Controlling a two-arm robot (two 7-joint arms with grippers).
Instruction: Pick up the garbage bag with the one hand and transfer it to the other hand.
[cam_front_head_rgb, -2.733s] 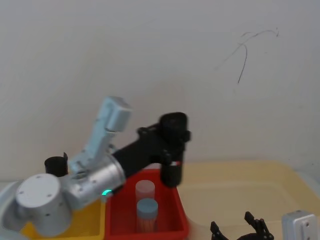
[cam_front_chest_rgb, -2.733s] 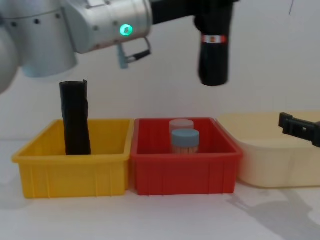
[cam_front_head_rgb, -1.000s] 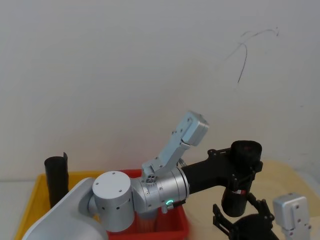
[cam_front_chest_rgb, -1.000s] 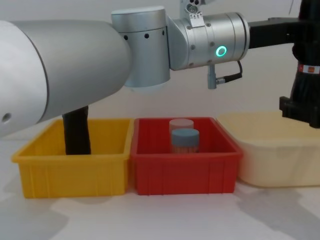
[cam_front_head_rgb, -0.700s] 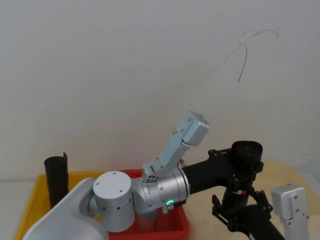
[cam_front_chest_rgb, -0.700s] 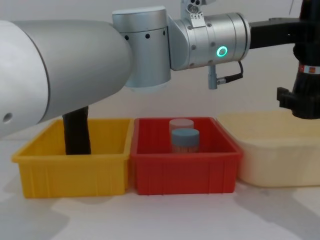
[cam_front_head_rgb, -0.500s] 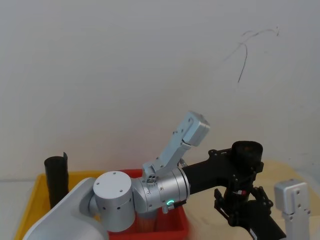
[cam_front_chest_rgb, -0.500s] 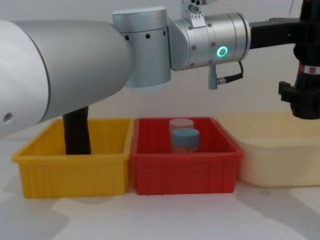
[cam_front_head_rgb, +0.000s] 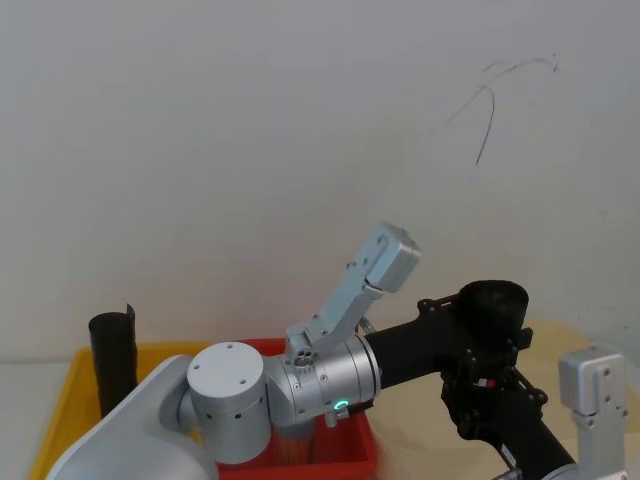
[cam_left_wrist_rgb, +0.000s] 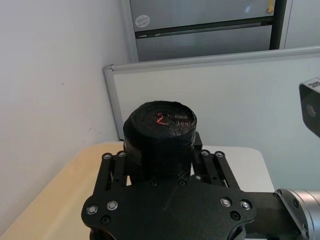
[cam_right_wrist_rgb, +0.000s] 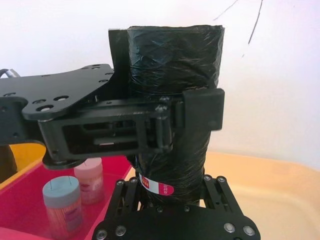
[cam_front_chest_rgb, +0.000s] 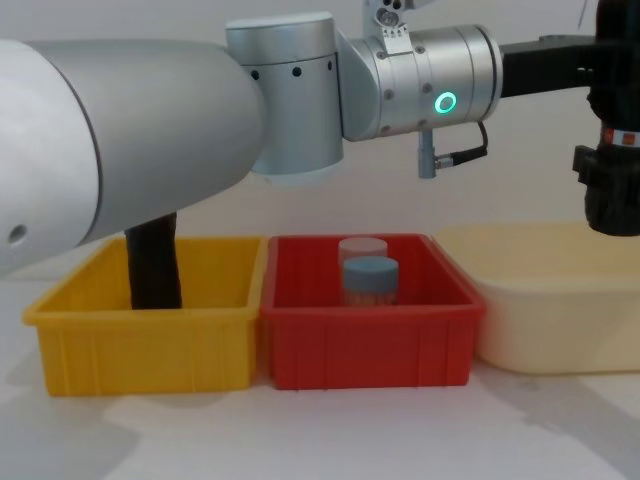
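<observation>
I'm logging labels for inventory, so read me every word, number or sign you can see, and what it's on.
"2": red, on the top end of the garbage bag, gripped by the left gripper; the right gripper sits at its lower part.
Red-and-white label band on the garbage bag: print too small to read.
Round sticker on the grey cabinet: too blurred to read.

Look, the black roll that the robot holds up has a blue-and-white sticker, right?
Not quite: the sticker on the black roll is red and white, not blue and white, as the right wrist view shows. The left gripper holds the roll up, the right gripper at its lower end.
</observation>
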